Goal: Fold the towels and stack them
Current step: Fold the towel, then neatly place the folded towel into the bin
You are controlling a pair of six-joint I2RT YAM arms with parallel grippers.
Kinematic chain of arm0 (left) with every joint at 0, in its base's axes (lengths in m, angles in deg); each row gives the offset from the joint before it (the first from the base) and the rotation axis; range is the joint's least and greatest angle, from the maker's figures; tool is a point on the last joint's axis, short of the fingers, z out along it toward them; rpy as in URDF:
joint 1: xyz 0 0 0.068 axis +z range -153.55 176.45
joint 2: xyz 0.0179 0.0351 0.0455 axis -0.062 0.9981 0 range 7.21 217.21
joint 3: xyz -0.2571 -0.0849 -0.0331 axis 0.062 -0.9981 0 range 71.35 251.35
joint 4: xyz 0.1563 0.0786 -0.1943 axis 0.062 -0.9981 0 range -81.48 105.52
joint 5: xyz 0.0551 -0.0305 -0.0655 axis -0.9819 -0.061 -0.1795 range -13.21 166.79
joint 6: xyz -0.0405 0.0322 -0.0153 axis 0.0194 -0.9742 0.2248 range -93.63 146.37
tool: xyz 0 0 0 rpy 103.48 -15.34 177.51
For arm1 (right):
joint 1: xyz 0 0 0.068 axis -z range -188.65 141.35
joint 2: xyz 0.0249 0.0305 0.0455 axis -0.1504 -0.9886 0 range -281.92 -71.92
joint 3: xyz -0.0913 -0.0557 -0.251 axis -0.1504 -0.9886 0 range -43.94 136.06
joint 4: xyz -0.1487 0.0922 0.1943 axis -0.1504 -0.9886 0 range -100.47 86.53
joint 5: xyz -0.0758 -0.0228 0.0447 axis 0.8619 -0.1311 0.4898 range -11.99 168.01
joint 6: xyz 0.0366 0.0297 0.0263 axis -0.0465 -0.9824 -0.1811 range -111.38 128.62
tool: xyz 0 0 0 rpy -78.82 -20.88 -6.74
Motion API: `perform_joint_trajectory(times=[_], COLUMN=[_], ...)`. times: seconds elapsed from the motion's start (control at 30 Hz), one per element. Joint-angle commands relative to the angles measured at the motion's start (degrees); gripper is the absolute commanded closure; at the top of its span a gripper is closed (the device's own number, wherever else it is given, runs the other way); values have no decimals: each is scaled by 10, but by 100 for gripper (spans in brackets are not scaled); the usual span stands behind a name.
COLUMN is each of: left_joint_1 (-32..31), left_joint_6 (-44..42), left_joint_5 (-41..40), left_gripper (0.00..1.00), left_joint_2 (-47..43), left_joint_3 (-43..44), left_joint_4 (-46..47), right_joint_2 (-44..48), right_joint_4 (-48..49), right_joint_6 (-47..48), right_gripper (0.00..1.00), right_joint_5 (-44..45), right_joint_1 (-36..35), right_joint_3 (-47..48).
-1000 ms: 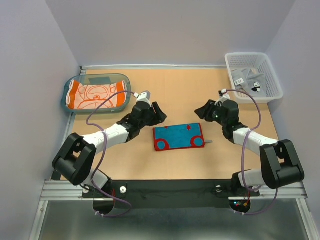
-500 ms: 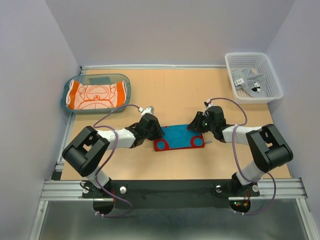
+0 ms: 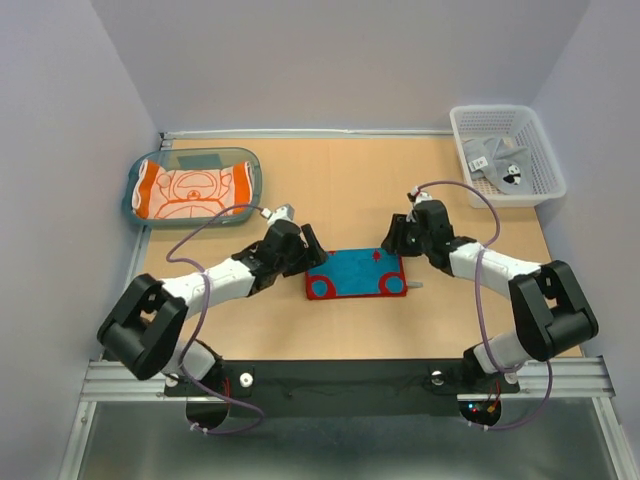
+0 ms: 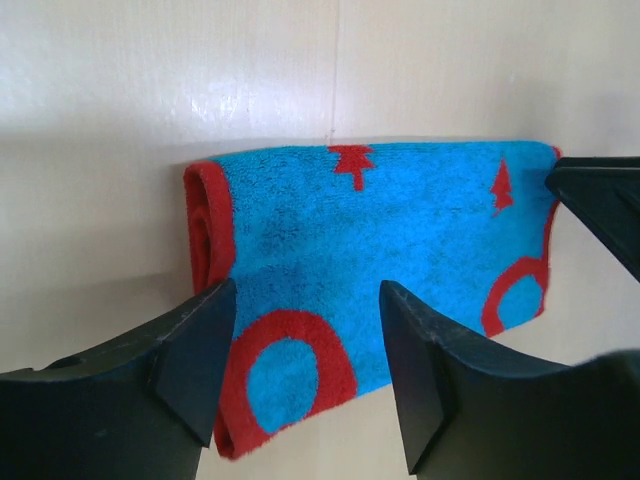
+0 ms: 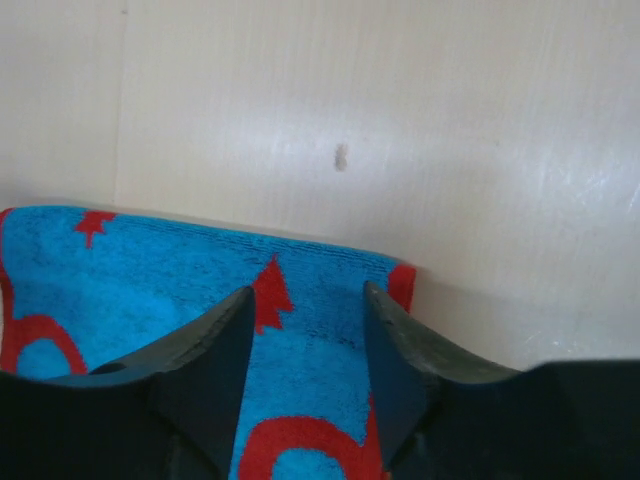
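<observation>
A: Pictured L gripper (image 4: 305, 295) w/ jaws spread, gripping nothing, poised at left end of red-and-blue towel (image 3: 357, 273).
B: And R gripper (image 5: 308, 295)?
A: Found likewise parted & empty, by far right corner of same towel. Couldn't tell re contact w/ cloth.
B: Placed towel where?
A: Mid-table (image 3: 360, 180), between both arms. Showed as doubled into narrow rectangle, rolled fold at left edge. Prob. needed one more fold, else a lift to the stack.
B: Noted anything else?
A: Spotted orange towel (image 3: 190, 190) laid flat in teal tray (image 3: 256, 180), far-left corner; judged done. Spotted grey towel (image 3: 495, 160) crumpled in white basket (image 3: 455, 125), far-right corner; not yet folded. Reckoned job approx. halfway, w/ stacking left to do.
</observation>
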Motion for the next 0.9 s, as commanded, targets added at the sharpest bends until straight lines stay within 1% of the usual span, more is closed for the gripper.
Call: perform_joint_trajectory(times=[0.0,0.03,0.07,0.1,0.13,0.23,0.27,0.3,0.33,0.37,0.4,0.43,0.47,0.53,0.63,0.77,0.87], left_joint_1=[27,41,60,93,113,181,199,234,250,268,285,317,332,354,355,355,355], left_joint_6=[-35,-48,-56,-64,-88,-127,-153,-167,-180,-193,-217,-227,-237,-249,-241,-242,-246], left_joint_5=[-37,-25,-20,-16,-14,0,9,11,34,40,46,64,75,88,109,108,123], left_gripper=[15,14,7,1,1,1,1,1,1,1,1,1,1,1,1,1,1], left_joint_2=[-90,-101,-113,-133,-142,-166,-171,-179,-182,-184,-183,-181,-180,-179,-194,-191,-174], left_joint_3=[49,53,55,57,61,79,82,83,84,83,83,79,76,62,31,3,5], left_joint_4=[-87,-94,-103,-116,-134,-181,-189,-204,-210,-215,-220,-229,-231,-234,-204,-183,-180], right_joint_2=[29,29,29,28,24,14,-2,-11,-23,-35,-63,-76,-89,-129,-181,-231,-266], right_joint_4=[-92,-121,-132,-143,-163,-197,-207,-217,-237,-248,-259,-277,-286,-305,-331,-364,-383], right_joint_6=[66,72,75,78,80,79,79,79,80,81,81,83,84,85,88,91,90], right_gripper=[45,42,41,38,37,35,34,33,33,33,33,33,33,35,40,48,50], right_joint_5=[21,26,35,41,44,60,70,77,79,97,112,118,128,141,160,189,216], right_joint_1=[-34,-61,-76,-91,-122,-172,-206,-226,-243,-278,-295,-311,-336,-368,-397,-423,-433], right_joint_3=[68,89,99,108,118,157,181,194,207,223,252,269,283,324,372,421,445])
